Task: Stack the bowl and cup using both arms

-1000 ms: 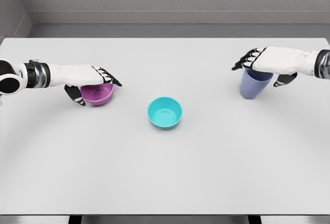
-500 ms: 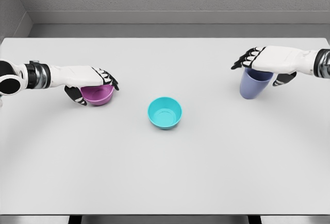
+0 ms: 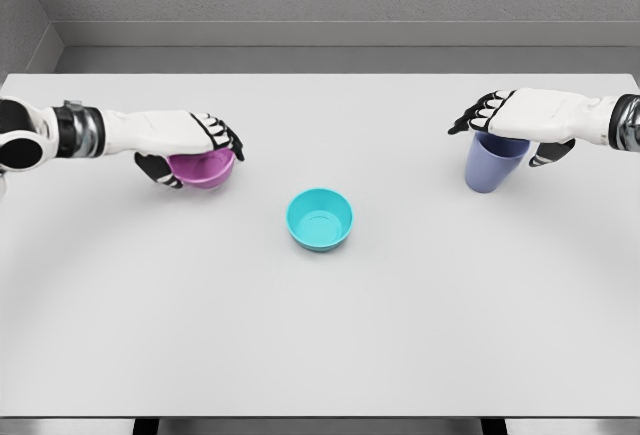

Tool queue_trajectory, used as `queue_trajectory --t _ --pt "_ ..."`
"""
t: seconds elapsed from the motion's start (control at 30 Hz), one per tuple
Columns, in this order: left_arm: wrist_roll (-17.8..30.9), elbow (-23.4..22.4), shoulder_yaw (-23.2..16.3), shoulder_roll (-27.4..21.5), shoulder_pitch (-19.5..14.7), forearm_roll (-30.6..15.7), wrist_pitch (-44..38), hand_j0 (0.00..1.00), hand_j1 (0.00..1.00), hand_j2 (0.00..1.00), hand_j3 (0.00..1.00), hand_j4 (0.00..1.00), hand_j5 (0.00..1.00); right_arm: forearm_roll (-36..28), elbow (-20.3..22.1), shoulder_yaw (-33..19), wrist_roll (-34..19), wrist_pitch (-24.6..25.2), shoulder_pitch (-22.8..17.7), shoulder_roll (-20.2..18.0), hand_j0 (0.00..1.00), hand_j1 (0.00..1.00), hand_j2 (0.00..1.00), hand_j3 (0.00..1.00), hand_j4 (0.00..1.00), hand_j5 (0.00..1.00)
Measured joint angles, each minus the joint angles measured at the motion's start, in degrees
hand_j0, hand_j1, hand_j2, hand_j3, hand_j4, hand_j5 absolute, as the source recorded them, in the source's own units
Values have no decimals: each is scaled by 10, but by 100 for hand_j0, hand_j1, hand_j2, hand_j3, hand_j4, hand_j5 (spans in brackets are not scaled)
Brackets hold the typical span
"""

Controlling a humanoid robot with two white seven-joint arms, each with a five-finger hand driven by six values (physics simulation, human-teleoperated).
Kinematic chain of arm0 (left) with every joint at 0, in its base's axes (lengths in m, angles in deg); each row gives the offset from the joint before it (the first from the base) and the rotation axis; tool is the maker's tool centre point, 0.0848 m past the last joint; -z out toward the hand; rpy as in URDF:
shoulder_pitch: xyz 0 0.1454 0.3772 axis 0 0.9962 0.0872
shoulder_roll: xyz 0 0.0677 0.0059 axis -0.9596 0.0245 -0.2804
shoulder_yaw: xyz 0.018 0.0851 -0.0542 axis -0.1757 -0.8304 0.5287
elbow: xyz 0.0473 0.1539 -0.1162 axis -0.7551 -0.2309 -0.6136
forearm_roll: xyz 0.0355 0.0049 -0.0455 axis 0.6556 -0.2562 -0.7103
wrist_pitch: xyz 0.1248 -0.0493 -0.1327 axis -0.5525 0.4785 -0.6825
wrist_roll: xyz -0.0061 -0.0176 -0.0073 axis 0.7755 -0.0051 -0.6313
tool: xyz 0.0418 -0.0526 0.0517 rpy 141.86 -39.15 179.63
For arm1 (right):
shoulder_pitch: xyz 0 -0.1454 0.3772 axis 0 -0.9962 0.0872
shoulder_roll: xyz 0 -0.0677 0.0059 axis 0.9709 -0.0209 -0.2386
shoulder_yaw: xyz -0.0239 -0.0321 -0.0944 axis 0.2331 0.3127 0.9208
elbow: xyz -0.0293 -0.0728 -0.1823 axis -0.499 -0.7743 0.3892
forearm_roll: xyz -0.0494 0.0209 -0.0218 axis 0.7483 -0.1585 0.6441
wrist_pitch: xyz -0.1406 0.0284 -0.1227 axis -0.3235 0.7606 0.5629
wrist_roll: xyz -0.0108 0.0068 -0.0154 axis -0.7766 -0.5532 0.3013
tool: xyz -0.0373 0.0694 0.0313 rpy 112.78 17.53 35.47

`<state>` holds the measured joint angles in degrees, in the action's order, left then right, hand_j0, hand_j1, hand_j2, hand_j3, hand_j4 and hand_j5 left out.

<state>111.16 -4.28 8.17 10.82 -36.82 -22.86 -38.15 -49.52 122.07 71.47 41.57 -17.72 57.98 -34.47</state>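
Lifted off the counter (image 3: 320, 355) since a second ago: purple bowl (image 3: 205, 169), clamped in left hand (image 3: 190, 145). Nearest, teal bowl (image 3: 320, 219) at centre. Farther right, right hand (image 3: 515, 125) wrapped over blue cup (image 3: 492, 163), standing. Shallow rim grip, so possible slip during carry.

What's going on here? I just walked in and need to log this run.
A two-armed robot is working at a white table. Its left hand is wrapped over the purple bowl at the left, fingers curled around the rim, and the bowl looks tilted and possibly lifted. Its right hand sits on top of the blue cup at the right, which stands upright. The teal bowl stands alone and empty in the middle. Nothing is stacked yet.
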Motion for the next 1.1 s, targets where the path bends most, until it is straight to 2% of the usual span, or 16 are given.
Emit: queue_trajectory --t 0.23,0.33,0.47,0.6,0.8,1.1 --pt "1 119 -1 9 -9 -3 0 54 54 54 54 54 54 0 0 0 0 0 0 0 100 100 100 100 100 100" --pt "1 147 -2 30 -16 -4 0 54 54 54 54 54 54 0 0 1 0 0 0 0 100 100 100 100 100 100" --pt "3 159 -3 59 -14 -1 0 54 54 54 54 54 54 0 0 0 0 0 0 -1 100 100 100 100 100 100" --pt "6 159 -19 77 -15 1 0 54 54 54 54 54 54 0 0 0 0 0 0 -1 100 100 100 100 100 100" --pt "7 159 -44 89 -14 8 0 54 54 54 54 54 54 0 0 0 0 0 0 -1 100 100 100 100 100 100" --pt "7 151 -49 92 -13 17 0 55 55 55 55 55 55 0 0 5 0 0 -4 1 100 100 100 100 100 100"
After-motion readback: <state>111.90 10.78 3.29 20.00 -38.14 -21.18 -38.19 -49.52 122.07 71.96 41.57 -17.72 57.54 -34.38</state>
